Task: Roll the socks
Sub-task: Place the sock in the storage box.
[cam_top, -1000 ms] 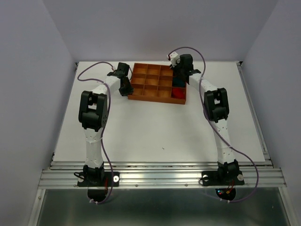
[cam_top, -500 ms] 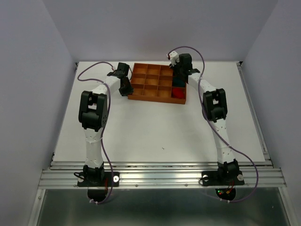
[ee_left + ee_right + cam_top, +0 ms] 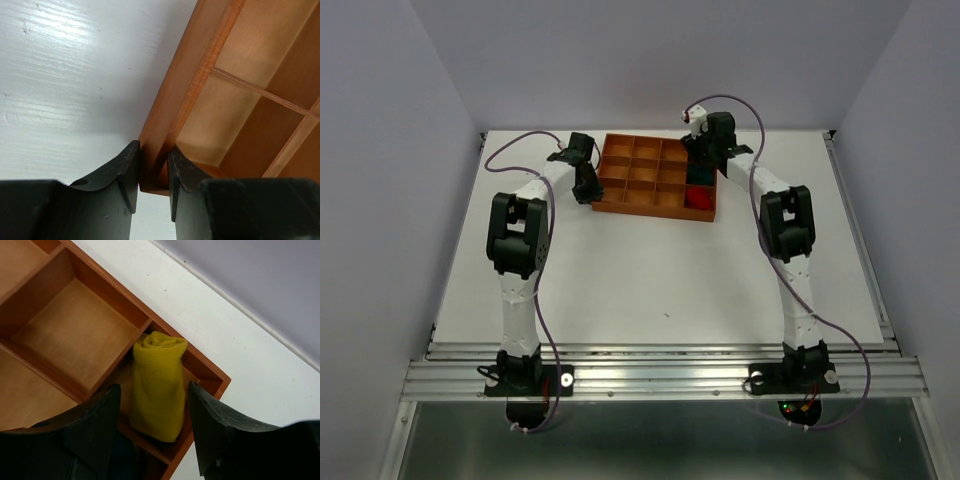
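My left hand is clenched on the near-left corner of the compartmented tray while my right hand hangs released over the rolled yellow sock in its far right compartment, where a brushing finger could unroll it.

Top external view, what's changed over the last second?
The right tool shifted slightly toward the tray's far right corner and stands open over the rolled yellow sock there, not gripping it. The left tool stayed clamped on the tray's left wall; tray, red sock and teal sock did not move.
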Robot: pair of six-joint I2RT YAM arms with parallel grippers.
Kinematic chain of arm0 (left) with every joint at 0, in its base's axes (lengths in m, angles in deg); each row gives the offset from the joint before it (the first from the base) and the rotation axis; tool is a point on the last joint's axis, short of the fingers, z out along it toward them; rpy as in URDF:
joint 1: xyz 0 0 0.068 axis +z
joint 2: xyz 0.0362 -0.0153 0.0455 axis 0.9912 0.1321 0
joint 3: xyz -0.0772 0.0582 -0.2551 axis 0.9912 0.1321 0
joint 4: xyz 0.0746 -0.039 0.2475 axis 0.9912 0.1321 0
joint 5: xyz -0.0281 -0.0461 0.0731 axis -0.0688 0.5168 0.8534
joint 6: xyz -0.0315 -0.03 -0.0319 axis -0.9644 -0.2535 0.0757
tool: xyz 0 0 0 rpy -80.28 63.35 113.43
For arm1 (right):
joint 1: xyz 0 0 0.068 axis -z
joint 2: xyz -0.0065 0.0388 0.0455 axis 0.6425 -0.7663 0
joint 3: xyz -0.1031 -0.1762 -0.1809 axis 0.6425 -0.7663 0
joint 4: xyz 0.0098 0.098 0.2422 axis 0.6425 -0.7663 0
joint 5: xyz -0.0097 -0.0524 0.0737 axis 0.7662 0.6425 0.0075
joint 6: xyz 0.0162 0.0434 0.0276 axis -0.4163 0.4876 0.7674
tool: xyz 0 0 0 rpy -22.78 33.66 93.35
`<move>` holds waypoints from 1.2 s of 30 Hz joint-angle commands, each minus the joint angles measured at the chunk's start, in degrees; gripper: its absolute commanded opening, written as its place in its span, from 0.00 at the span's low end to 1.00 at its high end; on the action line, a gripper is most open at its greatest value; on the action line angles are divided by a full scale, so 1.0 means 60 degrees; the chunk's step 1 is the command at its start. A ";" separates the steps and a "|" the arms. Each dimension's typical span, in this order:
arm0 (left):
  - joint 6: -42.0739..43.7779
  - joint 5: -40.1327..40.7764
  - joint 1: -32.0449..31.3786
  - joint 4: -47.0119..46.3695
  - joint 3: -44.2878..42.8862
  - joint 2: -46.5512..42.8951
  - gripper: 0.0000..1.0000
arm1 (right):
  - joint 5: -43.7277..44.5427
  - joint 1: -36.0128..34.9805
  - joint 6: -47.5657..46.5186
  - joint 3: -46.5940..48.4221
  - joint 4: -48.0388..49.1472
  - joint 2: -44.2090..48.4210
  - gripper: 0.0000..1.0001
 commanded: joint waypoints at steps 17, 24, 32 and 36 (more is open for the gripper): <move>-0.0281 -0.0390 -0.0069 -0.0206 0.0102 -0.0046 0.00 | 0.0869 -0.0103 0.1379 -0.0269 0.1803 0.0838 0.16; -0.0281 -0.0390 -0.0084 -0.0176 -0.0015 0.0027 0.00 | 0.1077 -0.0103 0.1189 0.0140 0.1762 0.0340 0.11; -0.0281 -0.0346 -0.0099 -0.0103 -0.0073 0.0056 0.00 | 0.0608 -0.0103 0.1247 0.0477 0.1674 -0.0217 0.09; -0.0281 -0.0317 -0.0084 -0.0089 -0.0073 0.0056 0.00 | 0.0754 -0.0103 0.1087 0.1033 0.1282 -0.0861 0.09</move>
